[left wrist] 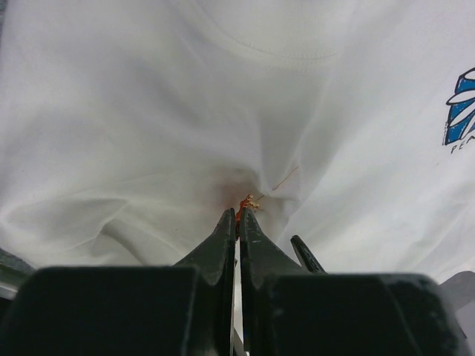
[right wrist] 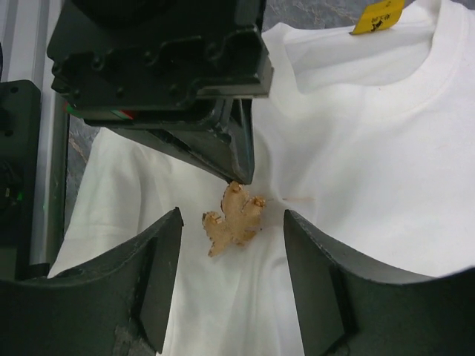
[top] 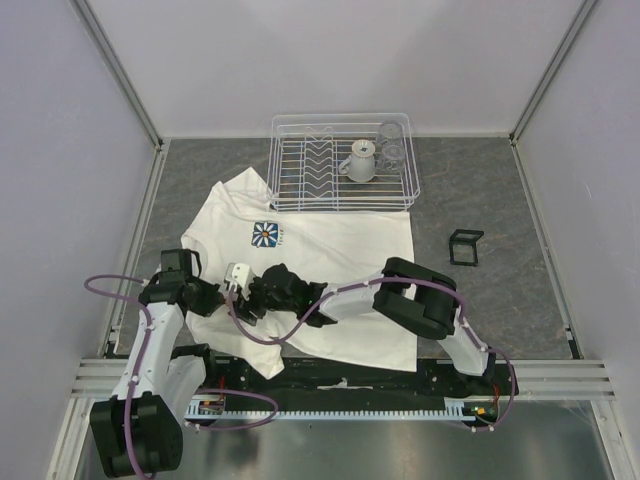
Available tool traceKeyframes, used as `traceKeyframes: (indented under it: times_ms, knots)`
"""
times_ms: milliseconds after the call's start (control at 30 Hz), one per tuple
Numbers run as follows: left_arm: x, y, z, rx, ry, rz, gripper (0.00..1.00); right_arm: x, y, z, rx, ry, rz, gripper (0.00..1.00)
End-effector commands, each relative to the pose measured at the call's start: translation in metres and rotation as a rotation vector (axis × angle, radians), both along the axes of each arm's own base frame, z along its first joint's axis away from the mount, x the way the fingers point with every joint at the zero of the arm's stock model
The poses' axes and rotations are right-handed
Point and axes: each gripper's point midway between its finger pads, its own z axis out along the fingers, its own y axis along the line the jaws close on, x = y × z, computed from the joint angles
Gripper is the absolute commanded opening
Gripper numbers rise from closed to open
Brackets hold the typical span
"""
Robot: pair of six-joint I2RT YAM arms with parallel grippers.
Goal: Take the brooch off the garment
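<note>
The garment (top: pixel 345 270) is a white T-shirt lying flat, with its square blue daisy logo (top: pixel 266 235). The brooch (right wrist: pixel 236 219) is a small orange-tan leaf pinned below the collar; it is hidden under the grippers in the top view. My left gripper (left wrist: pixel 238 215) is shut, its tips pinching the brooch's (left wrist: pixel 248 201) upper edge, with the cloth (left wrist: pixel 148 148) puckered around it. My right gripper (right wrist: pixel 231 226) is open, its fingers (right wrist: pixel 159 256) standing either side of the brooch without touching it. The left gripper also shows in the right wrist view (right wrist: pixel 241 163).
A white wire dish rack (top: pixel 300 165) stands behind the shirt, holding a white mug (top: pixel 361 160) and a clear glass (top: pixel 392 150). A small black frame (top: pixel 465 247) stands to the right. A yellow tag (right wrist: pixel 377 15) sits at the collar.
</note>
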Motion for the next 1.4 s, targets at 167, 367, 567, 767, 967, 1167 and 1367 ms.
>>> traceKeyframes:
  times_ms: [167, 367, 567, 767, 967, 1167, 1367]
  knots:
    - [0.011, 0.000, 0.021, -0.017, -0.064, 0.038, 0.02, 0.005, 0.022, -0.001, 0.014, -0.024, -0.040, 0.55]
    - [0.010, 0.001, 0.020, -0.013, -0.067, 0.040, 0.02, 0.018, 0.019, -0.007, 0.007, -0.024, -0.126, 0.36]
    - [0.010, 0.003, 0.022, 0.009, -0.088, 0.019, 0.08, 0.020, 0.020, 0.001, 0.037, -0.006, -0.147, 0.22]
    - [0.011, 0.005, 0.033, 0.042, -0.128, -0.011, 0.45, 0.006, 0.027, 0.000, 0.039, 0.065, -0.065, 0.16]
    - [0.025, 0.013, 0.077, 0.151, -0.275, -0.122, 0.60, -0.014, 0.032, 0.006, 0.098, 0.257, 0.080, 0.12]
    - [0.039, 0.017, 0.136, 0.240, -0.467, -0.171, 0.67, -0.034, 0.047, 0.007, 0.135, 0.520, 0.295, 0.11]
    - [0.049, 0.017, 0.181, 0.299, -0.592, -0.217, 0.67, -0.039, 0.033, 0.069, 0.324, 0.687, 0.447, 0.09]
